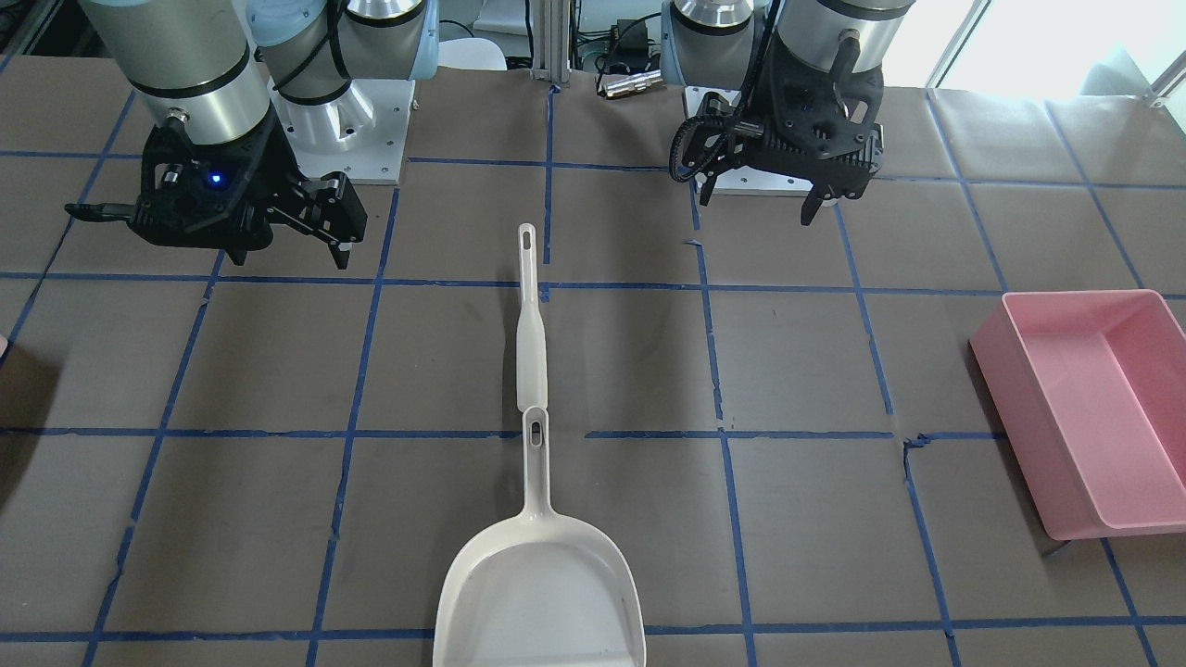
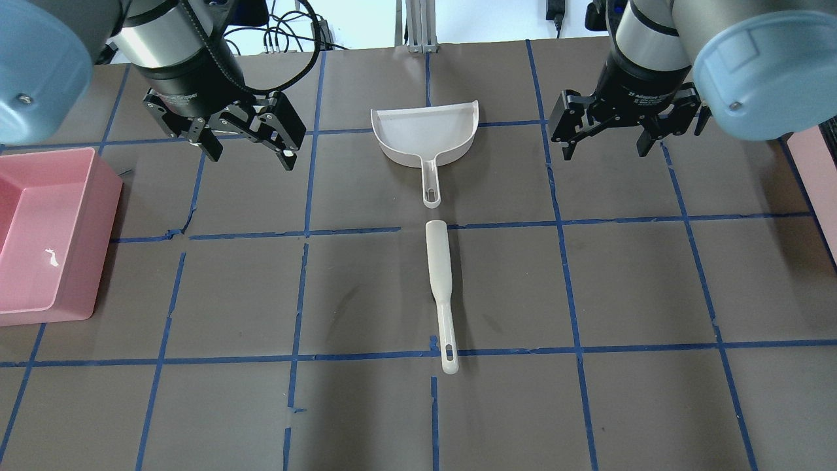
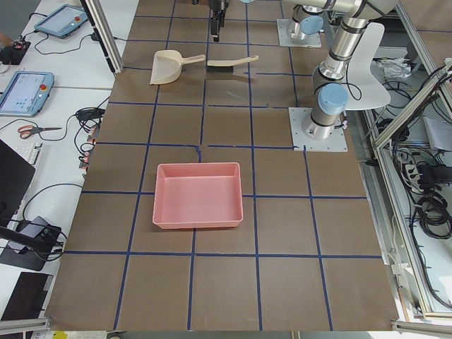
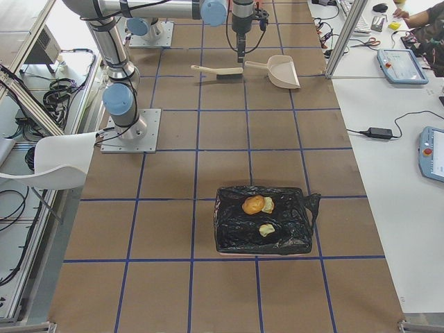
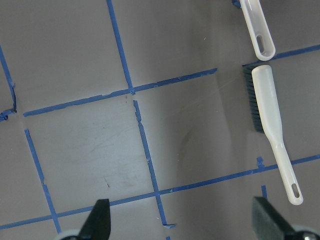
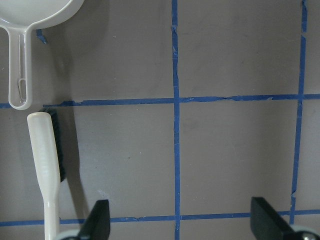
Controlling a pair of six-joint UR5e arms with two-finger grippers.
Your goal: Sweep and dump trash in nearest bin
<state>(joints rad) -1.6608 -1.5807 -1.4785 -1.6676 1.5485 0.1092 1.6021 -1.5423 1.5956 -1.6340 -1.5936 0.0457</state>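
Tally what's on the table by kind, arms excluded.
dustpan: 1
brush: 1
pink tray: 1
black-lined bin: 1
trash lumps, all in the black-lined bin: 3 (brown oval, pale chunk, second pale chunk)
Total: 7

Looks like a robotics lab: brown-papered table [image 3: 282,233] gridded with blue tape [image 3: 240,147], arm bases [image 3: 326,113] bolted onto metal plates [image 3: 300,141], teach pendants [image 3: 25,92] lying on white side desks [image 3: 56,148], loose cables [image 3: 424,205] trailing past aluminium framing [image 3: 101,35].
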